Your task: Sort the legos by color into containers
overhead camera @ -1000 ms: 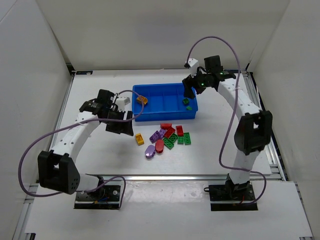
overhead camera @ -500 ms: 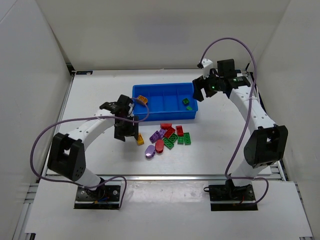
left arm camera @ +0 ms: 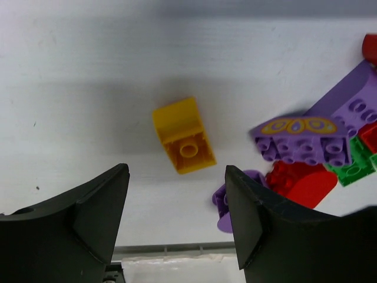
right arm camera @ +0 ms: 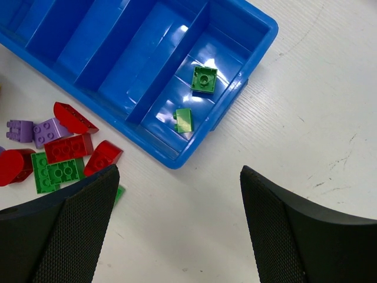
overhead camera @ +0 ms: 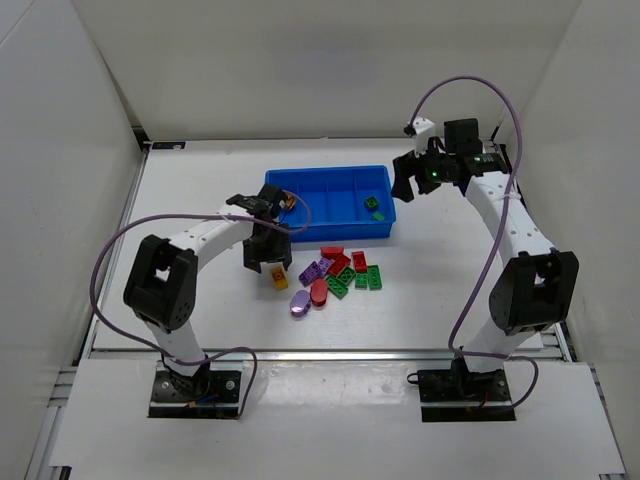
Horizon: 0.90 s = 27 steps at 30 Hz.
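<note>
Yellow brick is seen hollow side up before the left gripper, jaws set wide, long axis roughly along the fingers, slightly skewed. Right gripper jaws are spread wide, nothing held.

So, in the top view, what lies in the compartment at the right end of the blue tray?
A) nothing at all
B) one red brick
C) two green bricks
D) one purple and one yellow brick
C: in the right wrist view a square green brick and a second green brick lie apart in that end compartment of the blue tray, with no other colour there.
</note>
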### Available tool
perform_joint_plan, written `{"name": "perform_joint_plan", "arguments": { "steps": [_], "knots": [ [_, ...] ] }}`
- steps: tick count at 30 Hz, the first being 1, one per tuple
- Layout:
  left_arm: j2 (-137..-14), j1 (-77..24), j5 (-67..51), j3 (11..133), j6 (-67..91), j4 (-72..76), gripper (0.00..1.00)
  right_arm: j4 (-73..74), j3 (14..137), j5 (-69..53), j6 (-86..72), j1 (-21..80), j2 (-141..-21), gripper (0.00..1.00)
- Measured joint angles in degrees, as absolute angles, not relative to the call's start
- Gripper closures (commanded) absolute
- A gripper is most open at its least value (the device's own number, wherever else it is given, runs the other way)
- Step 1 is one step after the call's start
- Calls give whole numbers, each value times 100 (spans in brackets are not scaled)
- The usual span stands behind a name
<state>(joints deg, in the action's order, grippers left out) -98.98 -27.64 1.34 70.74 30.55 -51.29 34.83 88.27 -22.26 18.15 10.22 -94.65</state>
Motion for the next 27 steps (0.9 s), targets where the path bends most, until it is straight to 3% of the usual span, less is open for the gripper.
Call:
{"name": "perform_joint_plan", "arguments": {
  "steps": [9, 24, 27],
  "knots": [
    [-10368, -2899, 314, 7269, 3203, -4917, 32, 3583, 8820, -2410, 1863, 764, -9467, 13],
    [-10431, -2910, 408, 6943, 3306, -4764, 33, 3618, 8818, -2576, 1970, 502, -9590, 14],
    [-10436, -2910, 408, 6895, 3332, -4753, 40, 3621, 8816, -2593, 1990, 486, -9601, 14]
  ]
}}
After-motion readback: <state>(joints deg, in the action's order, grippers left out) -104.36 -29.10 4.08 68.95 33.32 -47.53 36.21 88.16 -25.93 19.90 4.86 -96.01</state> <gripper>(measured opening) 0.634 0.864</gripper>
